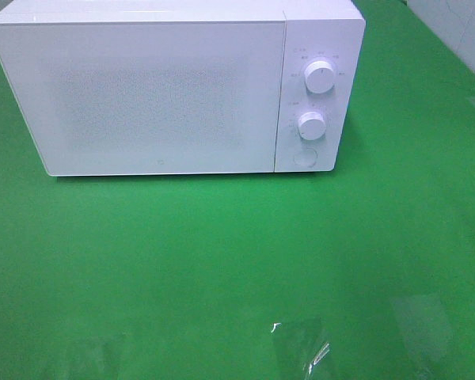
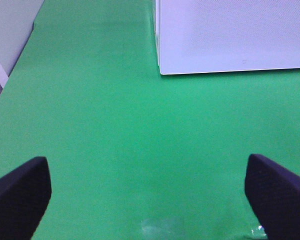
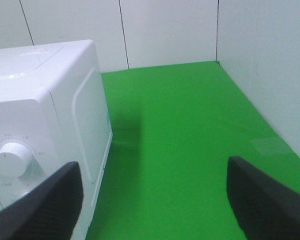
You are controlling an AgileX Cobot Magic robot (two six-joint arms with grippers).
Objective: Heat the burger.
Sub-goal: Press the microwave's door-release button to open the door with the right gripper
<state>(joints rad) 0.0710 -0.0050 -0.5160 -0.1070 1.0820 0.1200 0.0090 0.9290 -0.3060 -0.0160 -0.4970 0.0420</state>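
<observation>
A white microwave (image 1: 142,95), door shut, stands on a green bench (image 1: 222,261). The left hand (image 2: 147,170) and right hand (image 3: 154,170) are open, holding nothing. Where the burger is cannot be told.

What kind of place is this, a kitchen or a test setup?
Likely a test bench, not a kitchen: a white microwave on a green table cover, plain white panels behind.

You've got the white microwave (image 1: 166,87) standing shut across the back of the green table (image 1: 222,269), so your open room is the wide stretch in front of it and the lane on its right, between its side and the white wall (image 3: 270,75).
</observation>
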